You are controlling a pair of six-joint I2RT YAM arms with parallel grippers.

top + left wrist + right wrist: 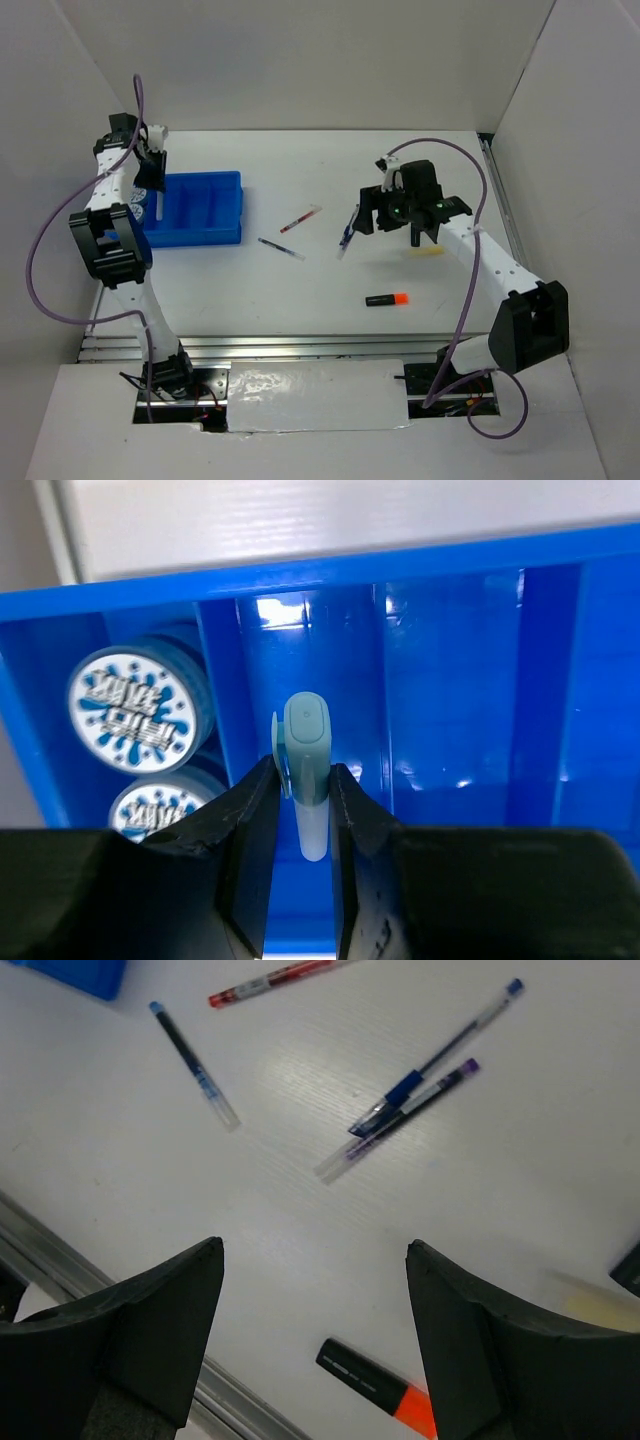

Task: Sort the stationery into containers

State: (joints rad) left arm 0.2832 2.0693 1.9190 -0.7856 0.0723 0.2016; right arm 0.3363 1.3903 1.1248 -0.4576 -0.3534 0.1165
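Note:
My left gripper [302, 785] is shut on a pale blue bar [306, 750], held roughly level over a compartment of the blue tray [450, 710]. Two round blue-white pots [140, 702] lie in the tray's left compartment. In the top view the left gripper [150, 165] hovers over the tray's [205, 210] left end. My right gripper [314, 1260] is open and empty above the table, right of centre [400, 215]. Below it lie a black highlighter with orange cap [378, 1386], a blue pen [435, 1058], a purple pen [395, 1120], another blue pen [192, 1060] and a red pen [268, 980].
A cream bar [428, 251] lies right of the right gripper, partly under the arm. The orange-capped highlighter [387, 299] lies near the table's front edge. White walls enclose the table on three sides.

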